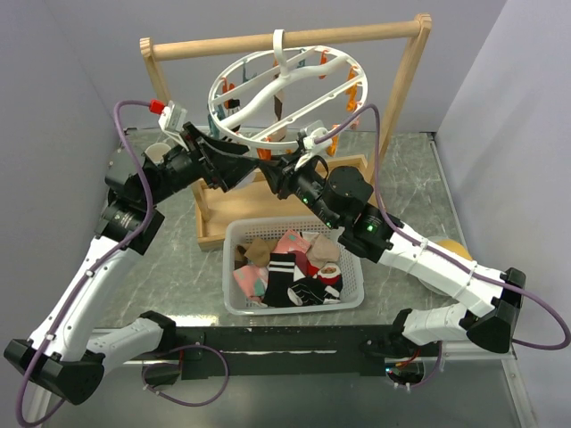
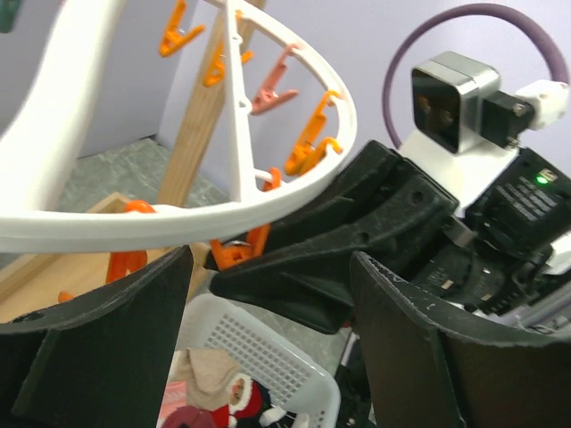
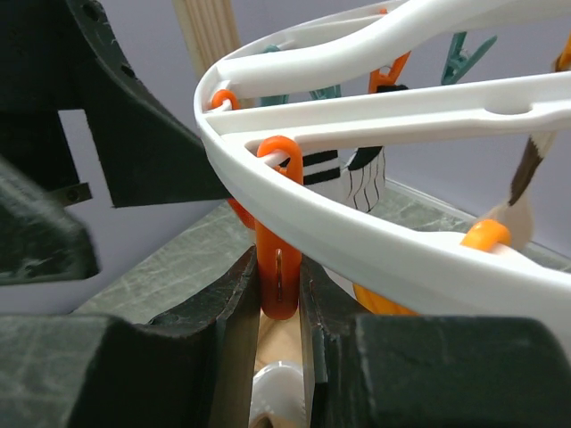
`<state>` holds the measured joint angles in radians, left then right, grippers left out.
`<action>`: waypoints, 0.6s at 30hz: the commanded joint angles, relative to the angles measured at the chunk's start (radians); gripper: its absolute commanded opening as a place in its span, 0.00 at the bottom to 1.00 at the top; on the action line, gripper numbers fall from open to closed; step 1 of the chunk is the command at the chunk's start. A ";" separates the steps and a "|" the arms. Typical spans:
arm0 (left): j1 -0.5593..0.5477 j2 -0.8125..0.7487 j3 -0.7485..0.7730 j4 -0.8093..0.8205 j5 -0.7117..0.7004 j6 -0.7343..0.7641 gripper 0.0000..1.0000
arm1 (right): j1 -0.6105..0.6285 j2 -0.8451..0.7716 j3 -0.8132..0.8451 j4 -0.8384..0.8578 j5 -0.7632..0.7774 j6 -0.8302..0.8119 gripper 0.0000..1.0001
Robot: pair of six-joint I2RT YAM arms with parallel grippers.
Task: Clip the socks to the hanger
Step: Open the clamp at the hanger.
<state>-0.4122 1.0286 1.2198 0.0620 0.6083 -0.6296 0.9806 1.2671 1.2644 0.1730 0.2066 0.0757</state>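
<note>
The white ring hanger (image 1: 268,92) hangs by its hook from the round crossbar of the wooden frame (image 1: 375,34) at the far side of the tabletop (image 1: 410,169), tilted so that its near rim dips toward the two arms. Both tools meet just under that near rim. The right tool (image 3: 278,299) is clenched on an orange peg (image 3: 278,267) that hangs from the rim, with one finger pressed against each side of the peg. The left tool (image 2: 268,267) is released, its two fingers spread wide just below the rim; between them its wrist view shows the dark fingers of the right tool and the orange peg they pinch. In the overhead view the left tool (image 1: 252,160) and the right tool (image 1: 272,169) come in from opposite sides, their tips almost touching. Most of the socks (image 1: 290,267) lie in a loose heap, pink, brown, black and striped, in a white basket (image 1: 234,303) on the tabletop, between the arm bases and the wooden frame. A few more hang from pegs on the hanger: a black-and-white striped one on the far side in the right wrist view, and a brown-and-white one at the right edge of that view.
</note>
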 commanded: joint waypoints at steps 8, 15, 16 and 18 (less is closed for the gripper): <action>-0.013 0.053 0.072 0.024 -0.088 0.077 0.76 | 0.023 -0.006 0.055 -0.087 -0.027 0.067 0.00; -0.033 0.073 0.067 0.047 -0.064 0.088 0.75 | 0.024 0.000 0.073 -0.099 -0.033 0.072 0.00; -0.036 0.074 0.067 0.051 -0.062 0.088 0.75 | 0.024 0.002 0.076 -0.099 -0.035 0.069 0.00; -0.039 0.079 0.067 0.052 -0.053 0.096 0.75 | 0.023 0.006 0.081 -0.102 -0.035 0.070 0.00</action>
<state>-0.4385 1.1057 1.2457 0.0502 0.5339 -0.5602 0.9840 1.2671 1.2949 0.0910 0.2085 0.1383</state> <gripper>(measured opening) 0.753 0.272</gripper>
